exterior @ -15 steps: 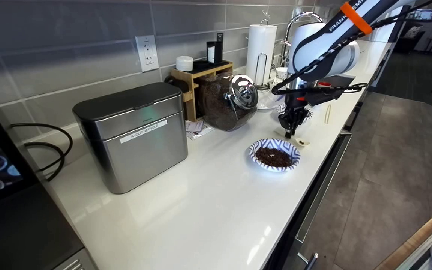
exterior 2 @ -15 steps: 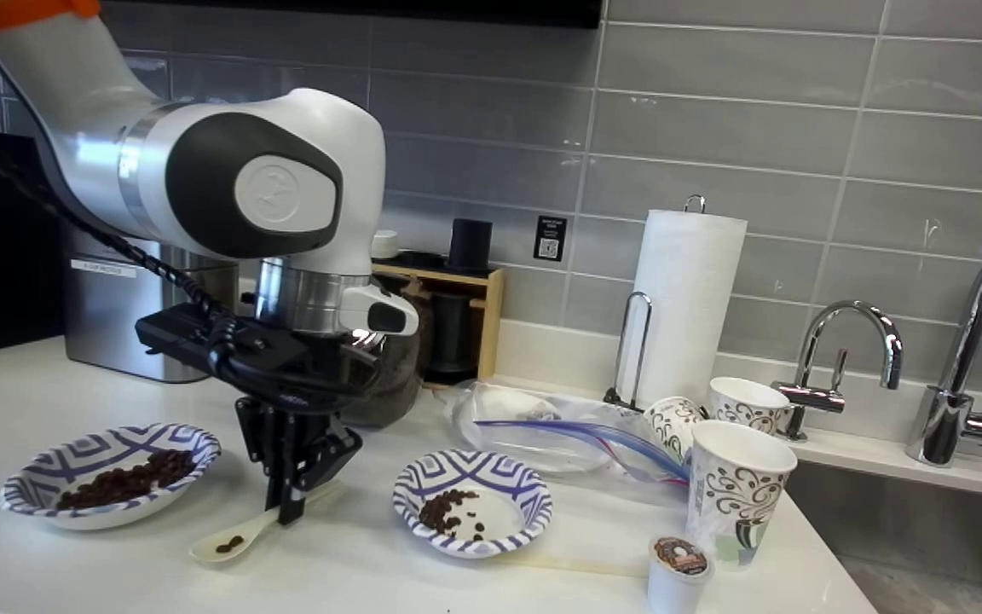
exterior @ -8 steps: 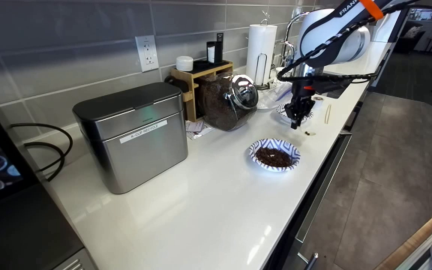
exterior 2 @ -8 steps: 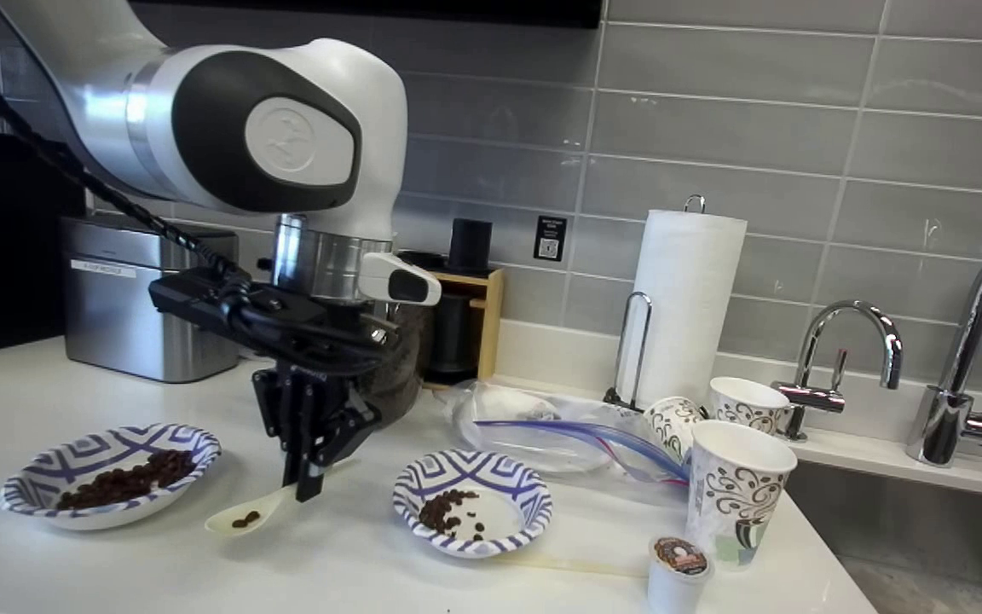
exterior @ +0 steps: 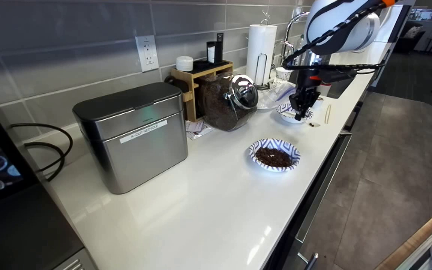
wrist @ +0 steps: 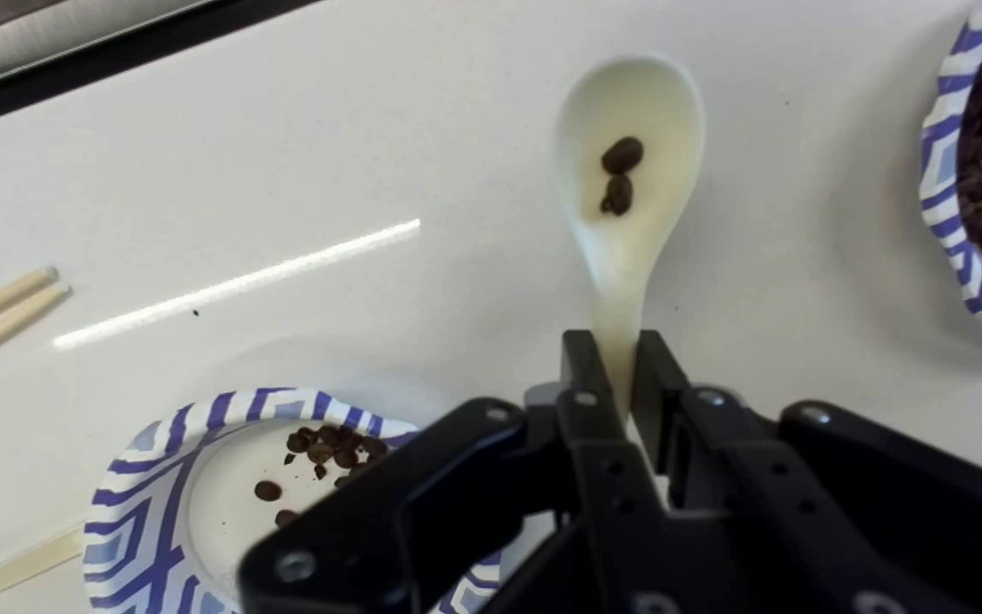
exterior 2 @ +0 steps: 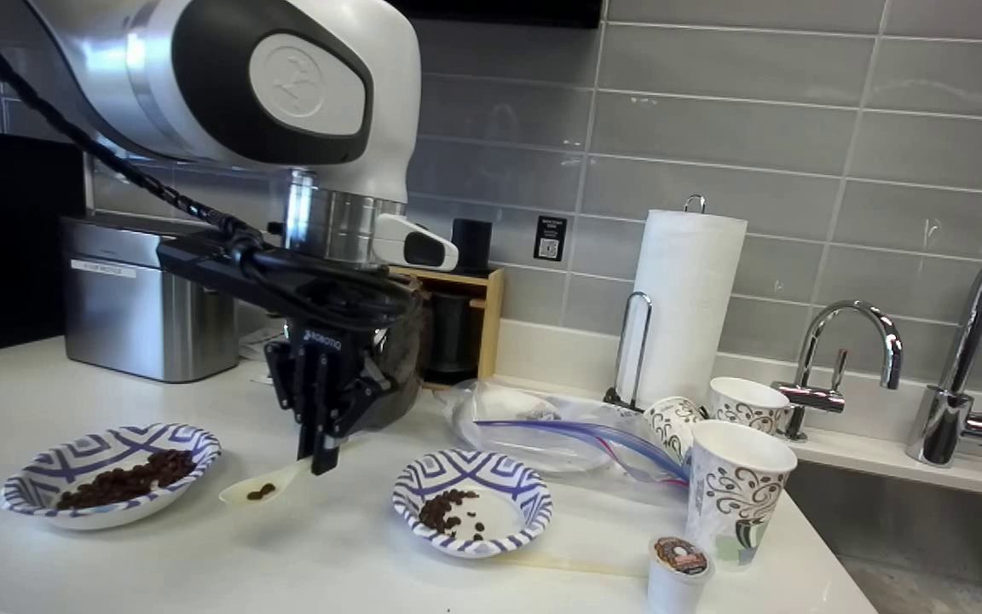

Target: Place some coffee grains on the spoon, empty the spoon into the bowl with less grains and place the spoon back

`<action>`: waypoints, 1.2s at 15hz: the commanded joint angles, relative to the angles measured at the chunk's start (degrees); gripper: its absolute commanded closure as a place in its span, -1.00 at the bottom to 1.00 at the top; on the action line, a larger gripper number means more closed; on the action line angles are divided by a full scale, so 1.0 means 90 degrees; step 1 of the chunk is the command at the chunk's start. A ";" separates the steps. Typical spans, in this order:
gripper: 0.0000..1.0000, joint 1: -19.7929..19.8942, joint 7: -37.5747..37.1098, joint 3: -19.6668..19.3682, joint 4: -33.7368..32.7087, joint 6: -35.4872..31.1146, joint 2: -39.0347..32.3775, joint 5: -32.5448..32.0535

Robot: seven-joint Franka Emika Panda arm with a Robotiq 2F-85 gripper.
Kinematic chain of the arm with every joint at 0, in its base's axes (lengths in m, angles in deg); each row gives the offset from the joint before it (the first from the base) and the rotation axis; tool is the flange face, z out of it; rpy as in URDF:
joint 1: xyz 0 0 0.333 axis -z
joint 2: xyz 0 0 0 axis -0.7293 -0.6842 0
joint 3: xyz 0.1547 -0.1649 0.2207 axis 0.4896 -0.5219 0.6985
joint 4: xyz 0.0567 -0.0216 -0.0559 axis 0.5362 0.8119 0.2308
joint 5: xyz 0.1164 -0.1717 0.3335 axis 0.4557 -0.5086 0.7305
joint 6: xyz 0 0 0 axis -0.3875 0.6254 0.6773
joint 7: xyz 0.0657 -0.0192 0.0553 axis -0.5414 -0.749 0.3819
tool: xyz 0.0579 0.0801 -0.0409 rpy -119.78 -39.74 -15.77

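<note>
My gripper (wrist: pixel 615 362) is shut on the handle of a cream spoon (wrist: pixel 632 230), held above the counter with its bowl end outward. A few dark coffee grains (wrist: pixel 620 176) lie in the spoon. In an exterior view the gripper (exterior 2: pixel 318 462) and spoon (exterior 2: pixel 239 495) hang between the two bowls. The bowl with less grains (exterior 2: pixel 504 512) is blue-and-white, pale inside, with a small dark cluster. In the wrist view this bowl (wrist: pixel 137 533) is at lower left, partly hidden by the gripper. The fuller bowl (exterior 2: pixel 56 465) also shows in the wrist view (wrist: pixel 941 162).
Wooden sticks (wrist: pixel 5 314) lie by the bowl with less grains. A plastic bag (exterior 2: pixel 491 426), patterned cup (exterior 2: pixel 738 486), small pod (exterior 2: pixel 678 576) and paper towel roll (exterior 2: pixel 683 307) stand beyond it. A glass jar (exterior: pixel 221 103) and steel bin (exterior: pixel 144 135) stand along the wall.
The gripper has risen with the spoon and shifted away from the fuller bowl, toward the bowl with less grains. The grains remain in the spoon. The bowls have not moved.
</note>
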 commanded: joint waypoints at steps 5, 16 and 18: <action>0.93 0.0084 0.0073 -0.0153 -0.0112 0.0173 0.0083 0.0137; 0.93 0.0417 -0.0500 -0.0568 -0.0922 -0.0141 -0.0359 0.0303; 0.93 0.0396 -0.0765 -0.0558 -0.0913 -0.0533 -0.0386 0.0339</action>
